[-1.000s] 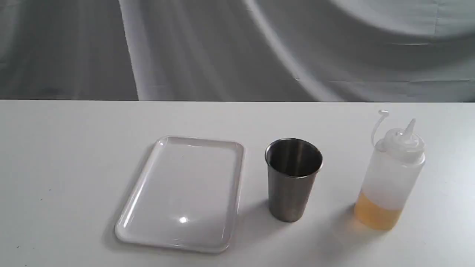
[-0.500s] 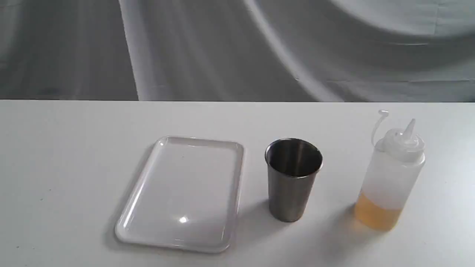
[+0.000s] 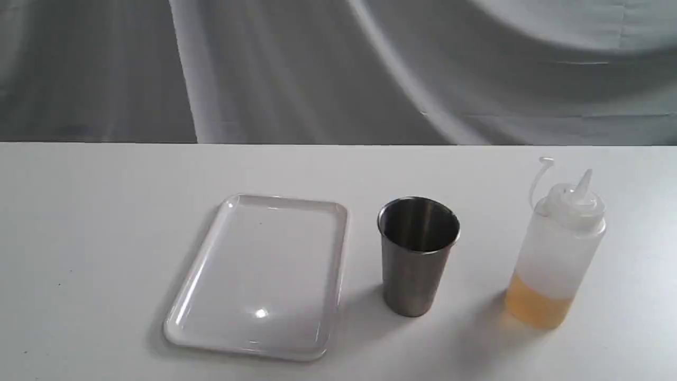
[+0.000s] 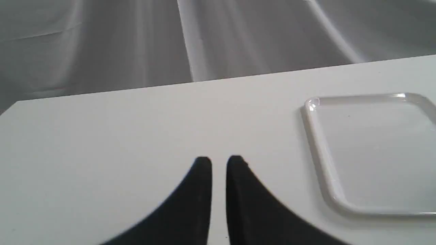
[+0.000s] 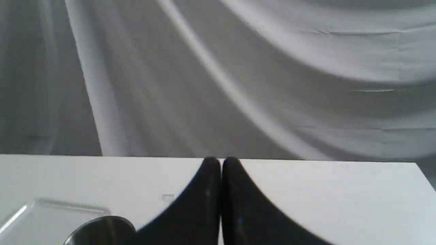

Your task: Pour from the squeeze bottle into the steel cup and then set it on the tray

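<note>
On the white table, the steel cup (image 3: 418,259) stands upright in the middle of the exterior view, its dark inside bare. To its right is the squeeze bottle (image 3: 555,254), upright, cap off on its strap, with amber liquid in its lower part. The glossy white tray (image 3: 259,275) lies flat to the cup's left with nothing on it. Neither gripper shows in the exterior view. In its wrist view my left gripper (image 4: 219,161) hovers over bare table beside the tray (image 4: 320,153), fingers nearly together and holding nothing. My right gripper (image 5: 220,160) is shut on nothing, with the cup's rim (image 5: 102,229) and the tray (image 5: 41,217) off to one side.
A grey draped cloth (image 3: 338,69) hangs behind the table's far edge. The left wrist view shows one far corner of the table (image 4: 13,103), and the right wrist view shows another far corner of the table (image 5: 417,165).
</note>
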You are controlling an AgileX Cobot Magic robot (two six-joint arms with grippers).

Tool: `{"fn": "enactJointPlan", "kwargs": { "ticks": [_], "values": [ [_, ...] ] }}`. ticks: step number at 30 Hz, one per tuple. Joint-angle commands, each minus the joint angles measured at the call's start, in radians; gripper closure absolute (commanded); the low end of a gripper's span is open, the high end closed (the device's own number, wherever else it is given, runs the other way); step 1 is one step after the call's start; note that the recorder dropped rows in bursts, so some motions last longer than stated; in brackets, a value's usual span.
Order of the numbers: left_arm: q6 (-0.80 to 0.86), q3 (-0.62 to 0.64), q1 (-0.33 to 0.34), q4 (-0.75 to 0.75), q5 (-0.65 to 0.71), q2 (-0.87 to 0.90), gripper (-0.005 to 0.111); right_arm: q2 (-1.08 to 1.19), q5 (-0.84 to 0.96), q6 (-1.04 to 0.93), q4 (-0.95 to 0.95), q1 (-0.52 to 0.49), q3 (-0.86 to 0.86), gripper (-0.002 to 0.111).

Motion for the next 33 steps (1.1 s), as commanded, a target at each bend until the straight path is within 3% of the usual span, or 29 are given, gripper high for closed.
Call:
{"fn": "enactJointPlan", "kwargs": {
  "ticks": [1,16,22,28,33],
  "values": [
    [-0.002,0.004,-0.001,0.002,-0.007,-0.005,0.098,0.027,-0.017,-0.067,-0.022,0.052,-0.006,0.108],
    [-0.002,0.004,-0.001,0.002,-0.007,-0.005,0.098,0.03,-0.07,-0.069,-0.053,0.088,-0.006,0.108],
    [-0.002,0.004,-0.001,0.002,-0.007,-0.005,0.098,0.03,-0.196,-0.069,-0.053,0.088,0.093,0.108],
    [-0.002,0.004,-0.001,0.002,-0.007,-0.005,0.098,0.03,-0.454,-0.057,-0.053,0.088,0.216,0.108],
    [-0.002,0.004,-0.001,0.002,-0.007,-0.005,0.098,0.03,-0.493,-0.04,-0.064,0.088,0.268,0.108]
  ]
}}
